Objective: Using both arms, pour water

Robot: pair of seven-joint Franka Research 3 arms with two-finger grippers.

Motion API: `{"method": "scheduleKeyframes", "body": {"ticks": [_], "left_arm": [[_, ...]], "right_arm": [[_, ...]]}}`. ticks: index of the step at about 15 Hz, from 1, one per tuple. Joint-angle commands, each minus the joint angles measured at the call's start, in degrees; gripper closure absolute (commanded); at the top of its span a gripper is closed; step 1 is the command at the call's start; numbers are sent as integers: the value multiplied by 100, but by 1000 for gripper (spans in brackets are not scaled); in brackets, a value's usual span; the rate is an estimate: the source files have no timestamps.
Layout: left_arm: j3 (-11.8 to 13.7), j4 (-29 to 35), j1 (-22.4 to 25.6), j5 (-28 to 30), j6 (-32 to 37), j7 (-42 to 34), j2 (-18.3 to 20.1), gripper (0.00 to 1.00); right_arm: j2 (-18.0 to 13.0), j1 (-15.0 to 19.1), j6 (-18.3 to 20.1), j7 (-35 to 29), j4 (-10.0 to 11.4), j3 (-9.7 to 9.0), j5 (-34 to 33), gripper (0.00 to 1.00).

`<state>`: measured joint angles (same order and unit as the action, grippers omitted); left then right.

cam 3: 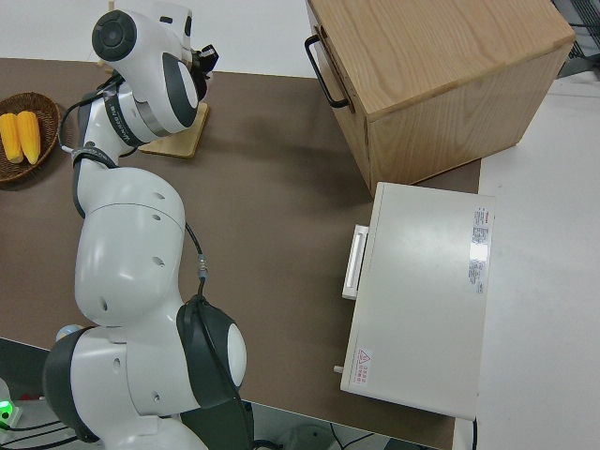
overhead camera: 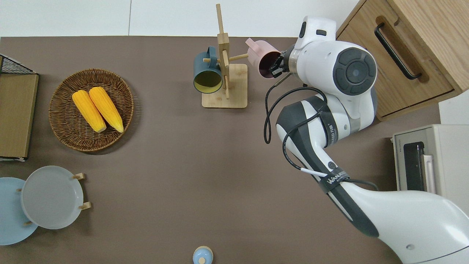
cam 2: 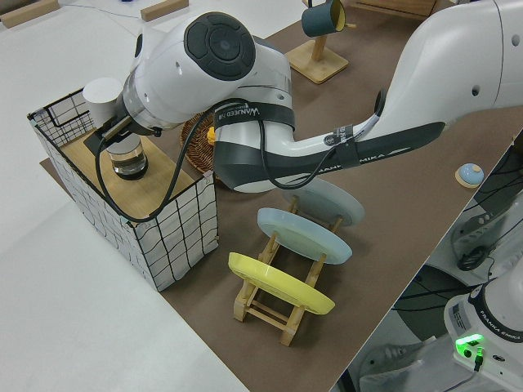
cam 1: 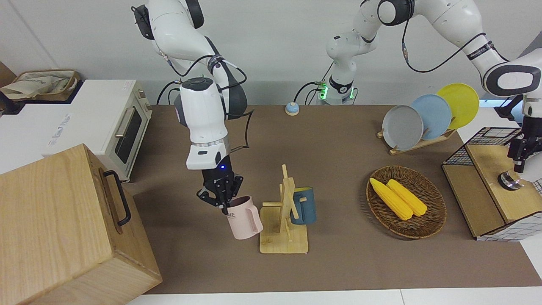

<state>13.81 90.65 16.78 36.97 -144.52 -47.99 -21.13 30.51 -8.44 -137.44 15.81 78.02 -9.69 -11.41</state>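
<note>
My right gripper [cam 1: 223, 200] [overhead camera: 277, 66] is shut on the rim of a pink mug [cam 1: 244, 219] [overhead camera: 261, 58], one finger inside it. The mug is tilted, right beside the wooden mug rack [cam 1: 284, 231] [overhead camera: 224, 98]. A dark blue mug [cam 1: 303, 206] [overhead camera: 207, 72] hangs on the rack's opposite side. My left gripper [cam 1: 522, 163] [cam 2: 114, 133] is open around the white upper part of a glass-bottomed vessel [cam 1: 510, 180] [cam 2: 128, 158] on the wooden shelf of a wire crate [cam 1: 487, 169] [cam 2: 159, 192]. No water is visible.
A wicker basket [cam 1: 440, 207] with two corn cobs lies between the rack and the crate. Three plates stand in a rack [cam 1: 423, 116] nearer to the robots. A wooden box [cam 1: 63, 220] and a toaster oven [cam 1: 114, 123] fill the right arm's end. A blue bell [cam 1: 291, 109] sits near the bases.
</note>
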Motion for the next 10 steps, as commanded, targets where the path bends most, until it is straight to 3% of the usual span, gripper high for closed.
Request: {"method": "scheduleKeyframes", "body": {"ticks": [1, 3, 6, 8, 10], "left_arm": [[-36, -259, 71, 327, -102, -114, -242, 36], [-27, -259, 71, 477, -102, -114, -251, 261], [-27, -250, 71, 513, -102, -105, -251, 752], [-27, -250, 71, 504, -102, -97, -251, 885], [-18, -250, 71, 495, -94, -88, -251, 896]], "right_arm": [[69, 220, 375, 370, -331, -95, -28, 1000], [69, 281, 402, 370, -358, -95, -19, 1000], [77, 343, 428, 370, -436, -95, -11, 1000], [77, 361, 594, 352, -516, -95, -10, 1000], [69, 369, 779, 300, -516, -95, 77, 1000]]}}
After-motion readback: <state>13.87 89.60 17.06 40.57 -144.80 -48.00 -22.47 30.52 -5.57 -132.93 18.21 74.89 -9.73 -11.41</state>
